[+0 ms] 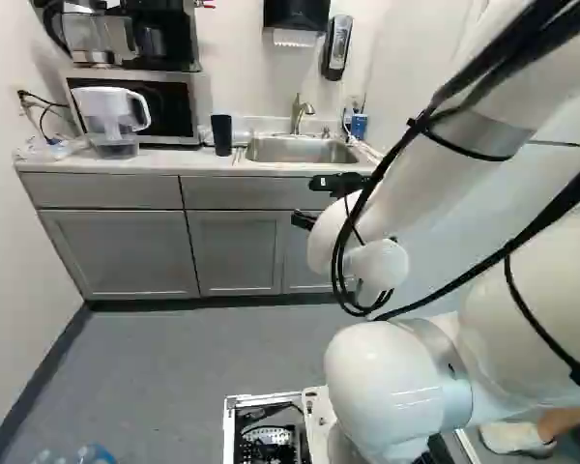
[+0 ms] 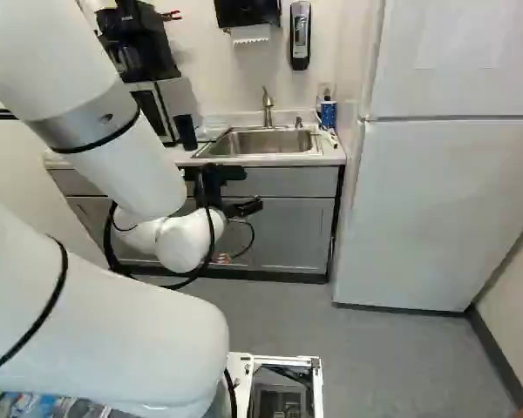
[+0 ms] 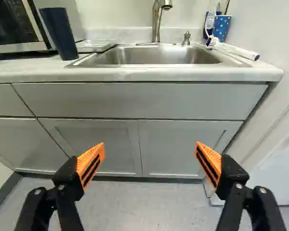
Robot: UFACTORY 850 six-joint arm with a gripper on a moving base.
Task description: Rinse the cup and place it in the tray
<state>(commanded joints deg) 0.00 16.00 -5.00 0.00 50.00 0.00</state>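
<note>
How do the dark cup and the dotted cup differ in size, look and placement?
The dark cup is clearly taller than the dotted cup.
The dark cup looks plain navy; the dotted cup is brighter blue with small spots.
The dark cup stands between microwave and sink, the dotted cup across the sink near a white brush.
Both stand on the counter.

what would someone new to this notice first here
Probably the bulky white arm, filling much of the right side of the left base view. Next, likely the bright orange pads on the open gripper in the wrist view. Beyond them, the steel sink stands out, with a tall dark cup on the counter beside it.
</note>
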